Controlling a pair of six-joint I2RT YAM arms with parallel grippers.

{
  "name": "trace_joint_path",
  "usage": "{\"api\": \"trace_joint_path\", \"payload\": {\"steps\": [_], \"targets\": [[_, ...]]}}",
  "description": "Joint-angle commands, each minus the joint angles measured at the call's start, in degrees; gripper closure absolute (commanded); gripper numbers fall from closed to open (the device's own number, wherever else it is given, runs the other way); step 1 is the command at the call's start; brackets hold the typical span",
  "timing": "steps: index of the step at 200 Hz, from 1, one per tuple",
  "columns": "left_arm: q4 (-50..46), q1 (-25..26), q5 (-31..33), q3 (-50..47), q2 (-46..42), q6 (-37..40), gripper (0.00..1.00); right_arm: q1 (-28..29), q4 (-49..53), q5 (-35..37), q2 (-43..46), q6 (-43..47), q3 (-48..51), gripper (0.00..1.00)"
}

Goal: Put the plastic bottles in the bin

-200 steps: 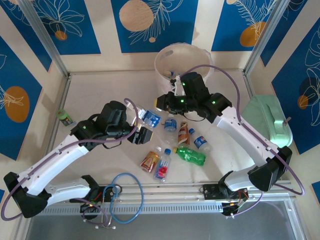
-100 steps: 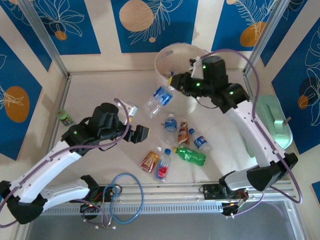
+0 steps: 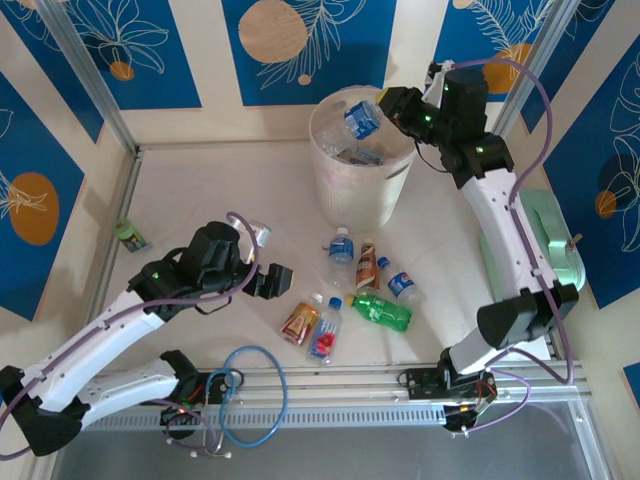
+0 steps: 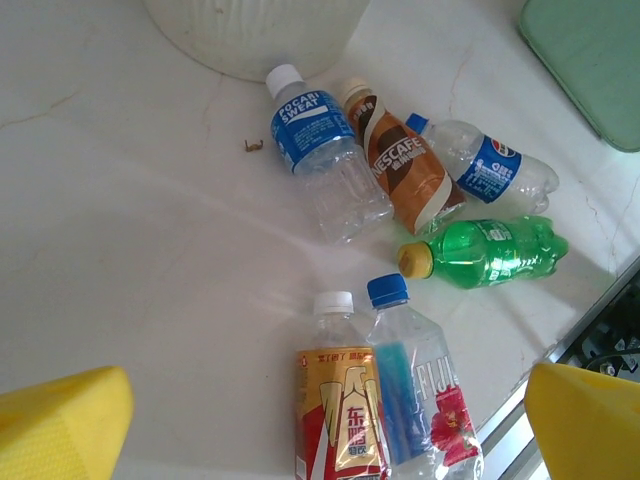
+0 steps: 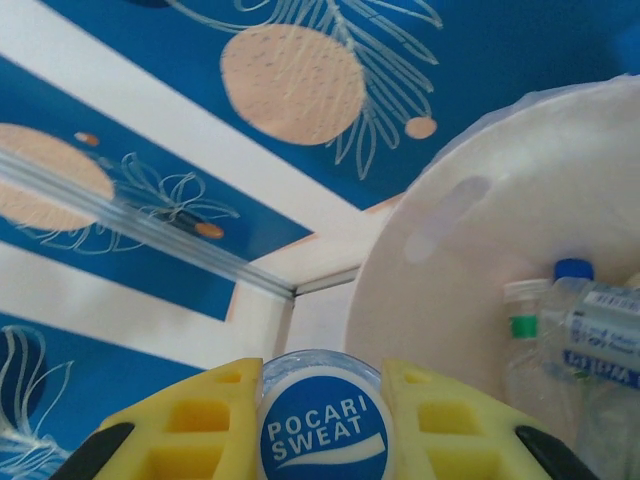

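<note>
At lower left the left claw (image 3: 277, 279) is hanging wide open beside six smooth plastic bottles (image 3: 352, 290) lying mid-frame on the pale table (image 3: 200, 190), while at upper right the right claw (image 3: 388, 107) is gripping a clear blue-labelled bottle (image 3: 362, 119) over the round, liner-draped bin (image 3: 350, 195).

Six clustered bottles (image 3: 380, 312), one bin (image 3: 352, 195)

Left arm sits low, left end effector (image 3: 272, 279) gaping wide; right arm reaches high, right end effector (image 3: 385, 108) clamped on a bottle (image 3: 362, 119).
</note>
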State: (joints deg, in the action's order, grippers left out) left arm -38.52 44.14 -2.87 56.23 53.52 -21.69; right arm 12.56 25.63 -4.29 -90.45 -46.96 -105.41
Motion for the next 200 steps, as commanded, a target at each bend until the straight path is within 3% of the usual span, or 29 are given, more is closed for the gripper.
{"api": "trace_joint_path", "payload": {"steps": [1, 59, 90, 136, 176, 200], "targets": [[0.5, -0.4, 0.0, -0.8, 0.2, -1.0, 0.0, -2.0, -3.1, 1.1, -2.8, -0.4, -2.5, 0.87], [0.1, -0.4, 1.6, -1.8, 0.9, -1.1, 0.0, -3.1, 3.0, -3.0, -16.4, 1.3, -18.0, 0.84], [-0.1, -0.4, 1.9, -2.4, 1.0, -1.4, 0.0, -2.1, 10.7, -3.4, -23.2, 3.8, -28.2, 0.56], [-0.9, -0.4, 1.8, -2.7, 1.2, -1.5, 0.0, -2.0, 10.7, -2.2, -21.9, 4.1, -27.6, 0.4], [-1.4, -0.4, 2.0, -3.7, 1.8, -1.7, 0.0, -1.8, 10.3, -3.1, -16.3, 4.7, -23.5, 0.4], [-1.4, -0.4, 1.1, -5.0, 2.7, -2.0, 0.02, -0.8, 8.6, -3.2, -8.4, 6.1, -14.5, 0.4]]}}
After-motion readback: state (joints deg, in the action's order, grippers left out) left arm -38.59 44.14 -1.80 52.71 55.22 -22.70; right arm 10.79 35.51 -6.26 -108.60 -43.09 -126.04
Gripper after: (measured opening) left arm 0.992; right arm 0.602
